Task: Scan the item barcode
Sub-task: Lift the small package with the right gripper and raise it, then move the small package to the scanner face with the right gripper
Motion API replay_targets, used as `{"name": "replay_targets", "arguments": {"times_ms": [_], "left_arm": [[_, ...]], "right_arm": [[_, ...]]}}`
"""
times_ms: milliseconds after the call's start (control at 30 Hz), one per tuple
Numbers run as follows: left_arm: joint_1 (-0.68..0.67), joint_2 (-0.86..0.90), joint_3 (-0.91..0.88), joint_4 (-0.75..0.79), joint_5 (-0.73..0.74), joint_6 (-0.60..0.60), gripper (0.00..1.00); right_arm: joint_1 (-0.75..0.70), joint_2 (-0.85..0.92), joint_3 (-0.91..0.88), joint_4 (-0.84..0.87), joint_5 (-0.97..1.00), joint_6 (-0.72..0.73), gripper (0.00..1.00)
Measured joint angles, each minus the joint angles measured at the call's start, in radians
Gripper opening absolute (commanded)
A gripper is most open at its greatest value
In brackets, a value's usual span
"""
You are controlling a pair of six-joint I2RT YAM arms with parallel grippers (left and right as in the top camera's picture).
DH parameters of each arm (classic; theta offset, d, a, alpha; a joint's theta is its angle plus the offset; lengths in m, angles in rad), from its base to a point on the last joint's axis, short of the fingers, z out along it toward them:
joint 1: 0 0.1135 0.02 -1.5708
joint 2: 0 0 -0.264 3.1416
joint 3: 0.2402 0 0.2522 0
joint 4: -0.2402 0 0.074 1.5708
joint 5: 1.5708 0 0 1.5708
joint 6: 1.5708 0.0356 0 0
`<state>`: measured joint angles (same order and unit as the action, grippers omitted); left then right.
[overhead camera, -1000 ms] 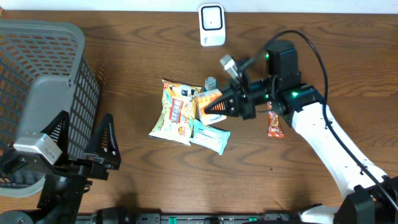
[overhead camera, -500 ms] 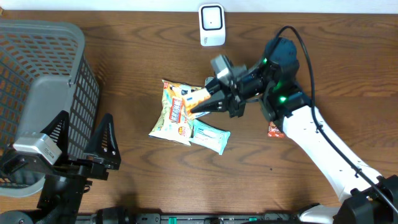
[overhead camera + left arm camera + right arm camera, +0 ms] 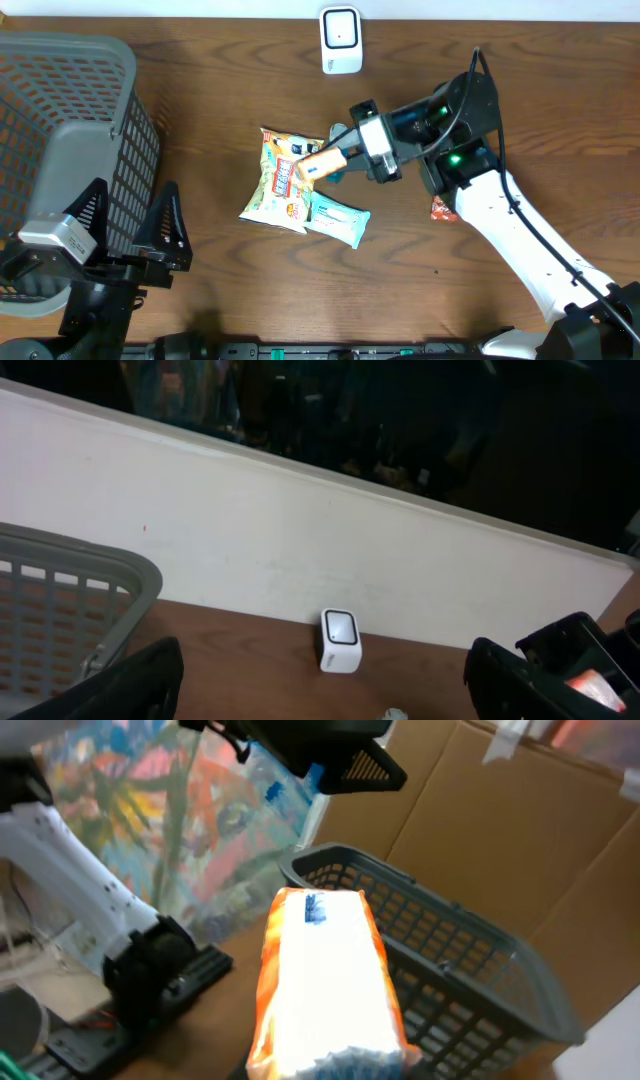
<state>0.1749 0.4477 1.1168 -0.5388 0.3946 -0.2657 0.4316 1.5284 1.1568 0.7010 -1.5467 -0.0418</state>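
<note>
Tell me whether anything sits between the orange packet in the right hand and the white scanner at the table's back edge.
Nothing visible does. The right hand holds the orange packet over the snack pile, and only bare table lies between it and the white scanner.

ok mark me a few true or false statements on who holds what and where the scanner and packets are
1. The right end effector is shut on the orange packet, held above the table. True.
2. The white scanner sits inside the basket. False: it stands on the table at the far edge, apart from the basket.
3. The left end effector is open and holds nothing. True.
4. No packets lie on the table. False: a yellow snack bag and a pale blue packet lie there.
</note>
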Motion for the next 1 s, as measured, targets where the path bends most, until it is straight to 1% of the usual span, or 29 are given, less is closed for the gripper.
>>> {"name": "replay_targets", "arguments": {"times_ms": [167,333,600,700,833,1000], "left_arm": [[0.0,0.0,-0.004,0.002,0.0,0.0,0.9],[0.0,0.0,-0.049,0.017,-0.008,0.0,0.9],[0.0,0.0,-0.064,0.022,-0.034,0.0,0.9],[0.0,0.0,-0.064,0.022,-0.034,0.0,0.9],[0.0,0.0,-0.064,0.023,-0.035,0.0,0.9],[0.0,0.0,-0.064,0.027,-0.051,0.0,0.9]], "right_arm": [[-0.079,-0.007,0.0,0.0,0.0,0.161,0.01],[-0.145,-0.023,-0.007,0.0,0.0,0.277,0.01],[-0.166,-0.034,-0.136,0.002,0.0,0.331,0.01],[-0.166,-0.047,-0.147,0.026,0.0,0.34,0.01],[-0.174,-0.117,-0.147,0.035,0.0,0.356,0.01],[-0.217,-0.181,-0.147,0.042,0.0,0.436,0.01]]}}
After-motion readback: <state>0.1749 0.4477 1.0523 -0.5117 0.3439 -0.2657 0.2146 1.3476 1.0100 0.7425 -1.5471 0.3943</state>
